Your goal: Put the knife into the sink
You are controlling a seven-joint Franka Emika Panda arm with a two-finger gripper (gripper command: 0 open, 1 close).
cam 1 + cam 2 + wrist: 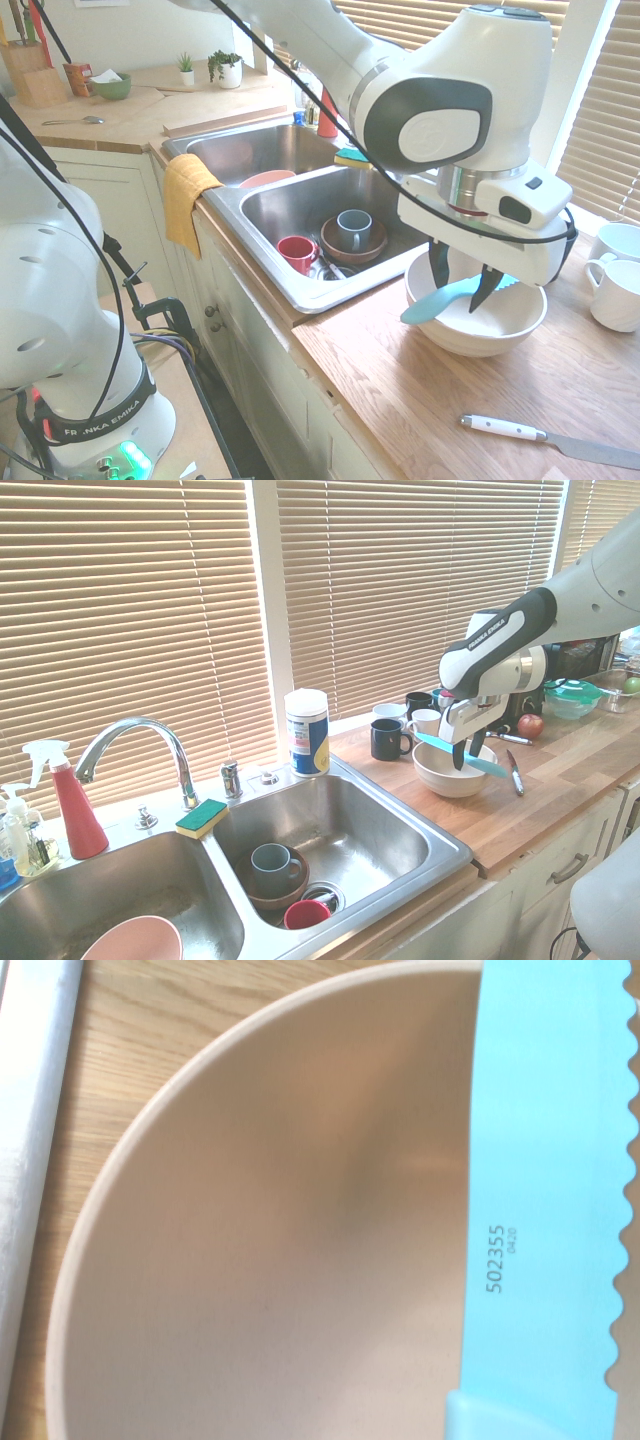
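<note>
In the first exterior view, the sink (290, 205) was to the left of the white bowl (490, 335). In the basin nearest to the bowl there were a red mug (297, 254) and a brown dish (368, 248) with a grey mug (354, 229) in it. The turquoise knife (424, 308) was at the bowl itself: it seemed to lie across the rim, with its handle end out over the side towards the front edge of the desk. Above the bowl was the hand (457, 299); its two fingers were apart, with the knife between them, and I did not see a firm grip. To the right of the bowl stood a white mug (617, 296), and in front of it, on the desk (385, 385), lay a white-handled knife (505, 428).

I judge that the step in hand was the grasping. The next move called for closing on the knife, lifting it clear of the bowl, then carrying it over the sink.
</note>
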